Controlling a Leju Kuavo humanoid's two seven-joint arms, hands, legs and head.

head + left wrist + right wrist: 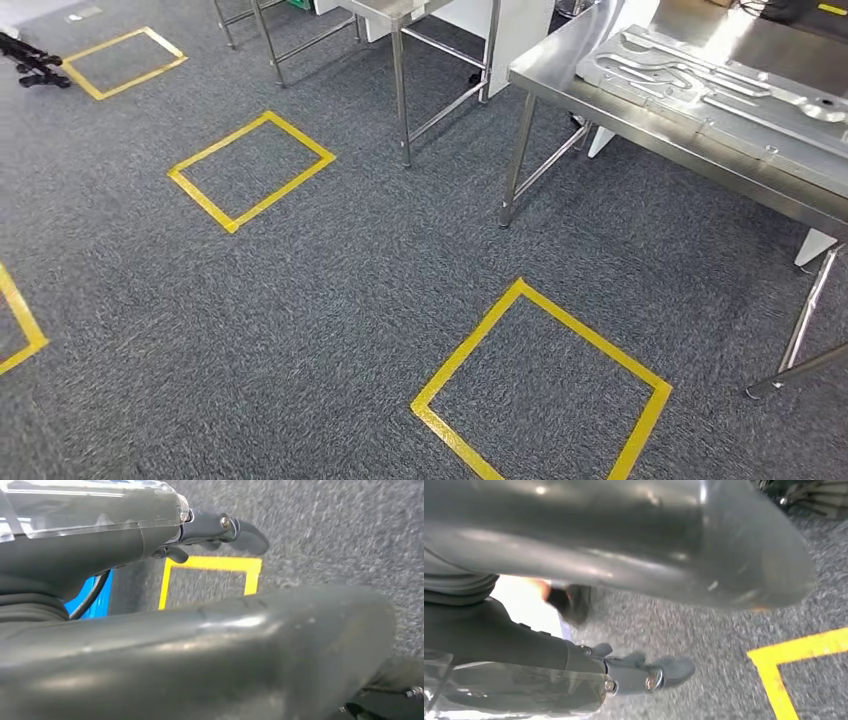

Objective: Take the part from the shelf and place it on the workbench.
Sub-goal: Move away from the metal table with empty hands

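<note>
A flat grey metal plate with milled channels lies on the steel workbench at the right of the head view. In the left wrist view my left hand hangs over the carpet, its dark fingers stretched out and its thick thumb across the foreground; nothing is in it. My right hand in the right wrist view looks the same: fingers extended, thumb above them, holding nothing.
Yellow tape squares mark the grey carpet, one close in front and one farther left. The workbench legs stand just beyond the near square. Another steel table stands behind it. A black stand lies at far left.
</note>
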